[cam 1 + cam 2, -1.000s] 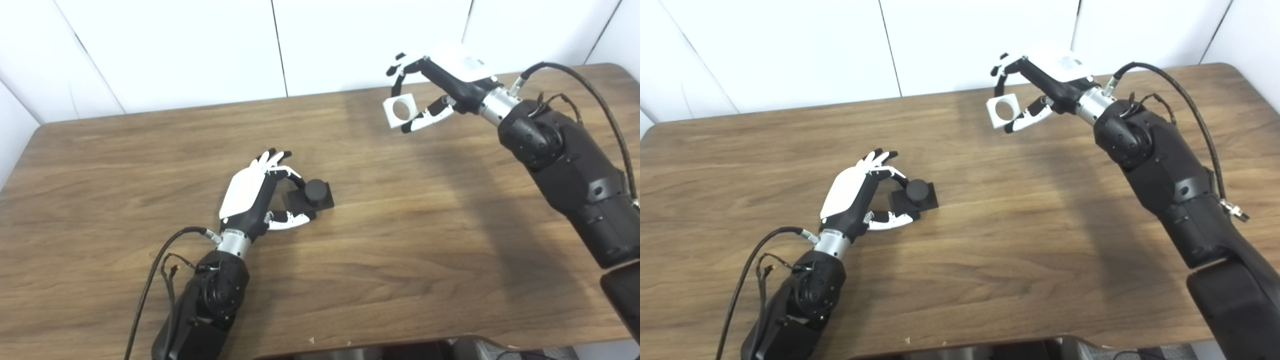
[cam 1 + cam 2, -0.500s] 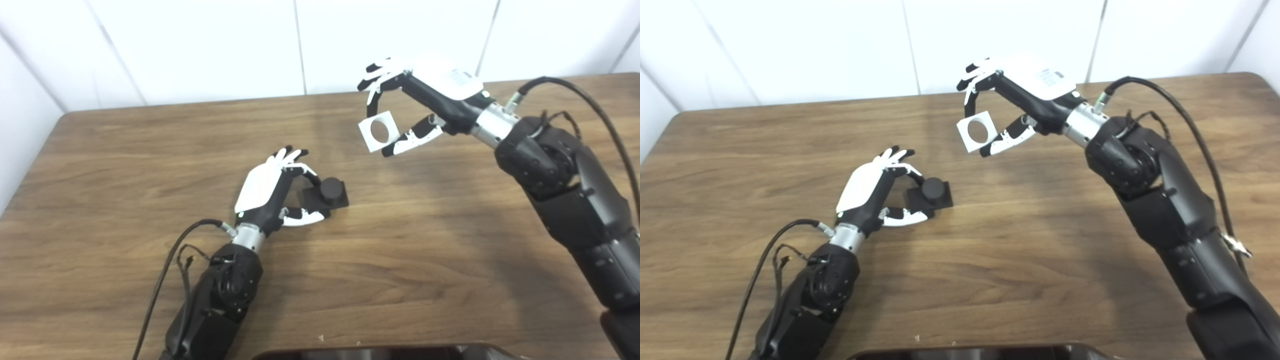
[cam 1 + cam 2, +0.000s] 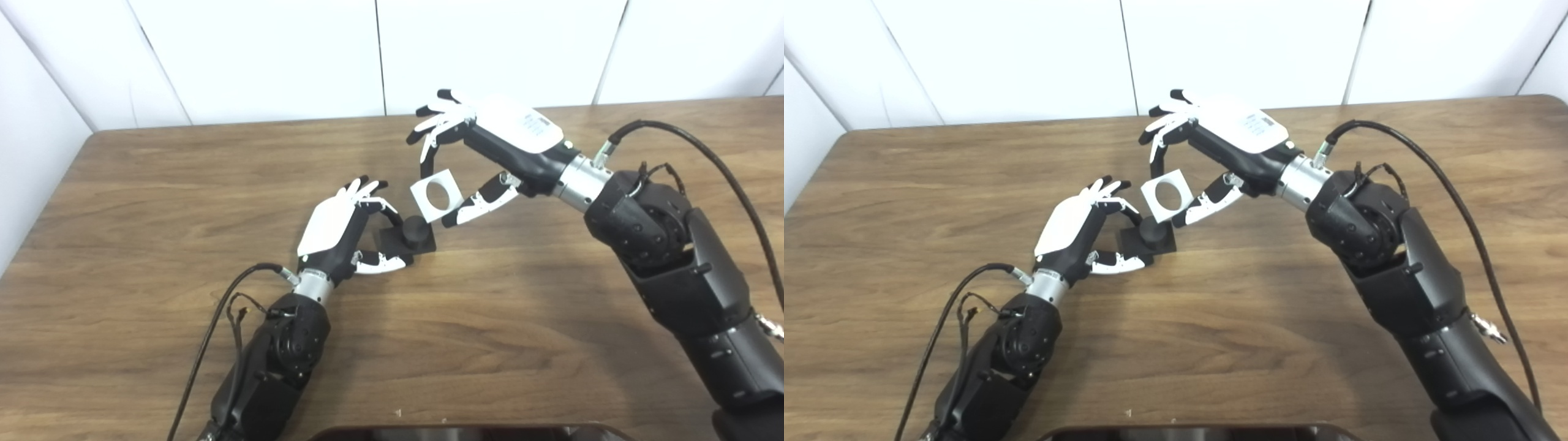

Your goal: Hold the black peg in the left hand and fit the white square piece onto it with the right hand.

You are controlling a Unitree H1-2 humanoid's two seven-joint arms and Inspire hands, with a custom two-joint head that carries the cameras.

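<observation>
On the brown wooden tabletop [image 3: 153, 202], the left robot hand [image 3: 343, 233] clasps the black square-based round peg [image 3: 409, 235], while the right robot hand [image 3: 484, 153] pinches the white square holed piece [image 3: 435, 195] just above it.

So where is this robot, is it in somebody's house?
Probably a lab or test room, not a house: a bare wooden table, plain white wall panels, and loose cables on the arms.

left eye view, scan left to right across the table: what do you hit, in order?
left hand → black peg on its square base → white square piece, held up clear of the peg → right hand.
</observation>
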